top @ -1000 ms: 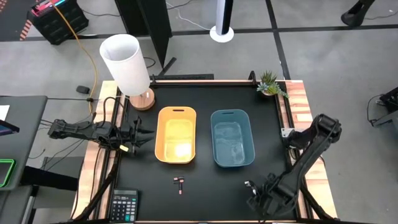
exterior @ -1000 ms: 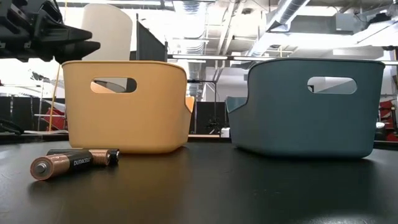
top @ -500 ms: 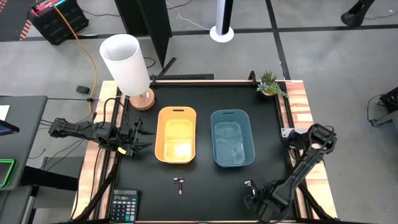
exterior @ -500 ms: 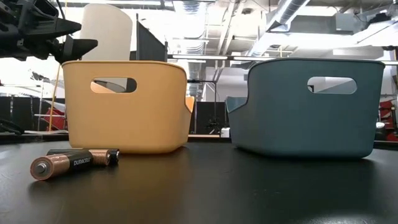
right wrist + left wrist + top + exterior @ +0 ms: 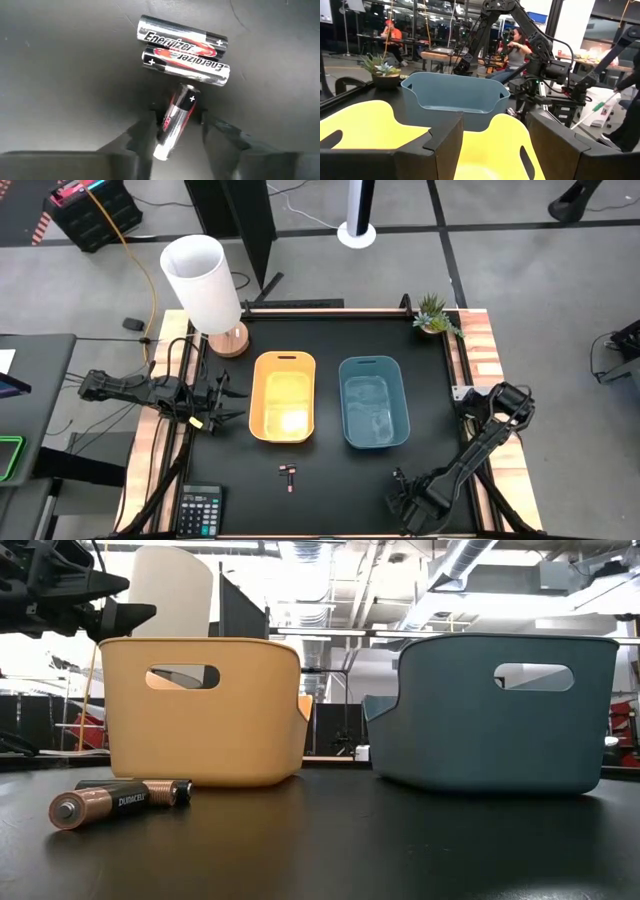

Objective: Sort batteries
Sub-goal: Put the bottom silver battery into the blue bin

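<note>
Three silver batteries lie on the black table in the right wrist view: two side by side, and a third slanting between my right gripper's open fingers. That gripper is low at the near edge, right of centre. Three dark copper-ended batteries lie together in front of the yellow bin. The blue bin stands to its right. My left gripper hovers open, left of the yellow bin, pointing at it. My right gripper comes from above, one finger on each side of the third silver battery's middle, which lies flat on the table. I cannot tell whether the fingers touch it.
A lamp with a white shade stands at the far left corner, a small plant at the far right corner, and a calculator at the near left. People sit in the room beyond the table. Bare table lies between the two battery groups.
My right arm has folded lower and its gripper has slid a little toward the table's left along the near edge. My left gripper's fingers have spread wider apart beside the yellow bin. The batteries and bins have stayed put.
</note>
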